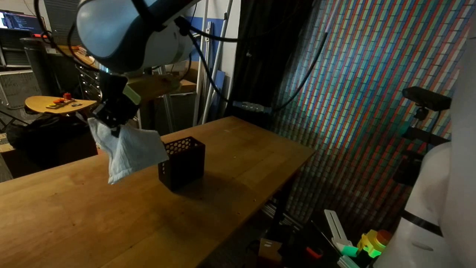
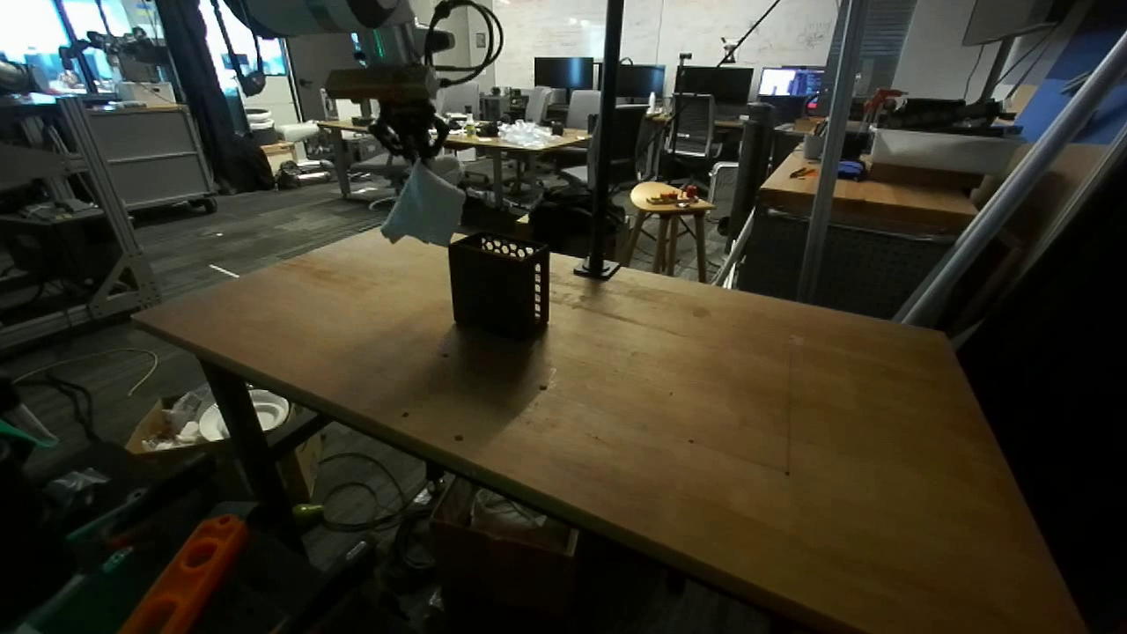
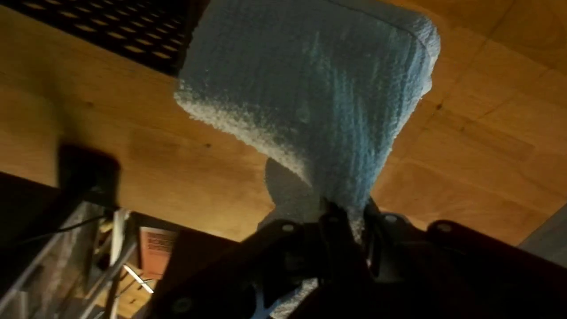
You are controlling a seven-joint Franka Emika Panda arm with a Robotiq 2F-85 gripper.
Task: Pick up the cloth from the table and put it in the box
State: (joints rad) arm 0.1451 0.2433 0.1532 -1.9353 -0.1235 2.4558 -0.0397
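A pale blue, rough-textured cloth [image 3: 301, 88] hangs in the air, bunched to a narrow neck in the black two-fingered gripper [image 3: 352, 215], whose fingers are clamped together on it. The cloth is outside the black, open-topped box [image 1: 184, 167] pierced with hexagonal holes; it overlaps one upper corner of that box in an exterior view, though whether the two touch cannot be told. The box stands upright on a brown wooden table [image 2: 704, 396]. Writing shows farther out: dark print on an orange-red rectangular panel [image 3: 157, 250], past the table's edge in the wrist view and too blurred to read; lines of text on a lit monitor [image 1: 22, 22], too small to make out; and faint marks on a long whiteboard [image 2: 687, 26], likewise illegible. As to edges, the box sits near the table's back edge in an exterior view, where a tall black post [image 2: 607, 132] on a flat base rises close to it. In that same view the tabletop spreads broadly in front of the box and to its right, the widest open room there. The pale, rounded robot arm [image 1: 111, 33] hangs above at the top of both exterior views.
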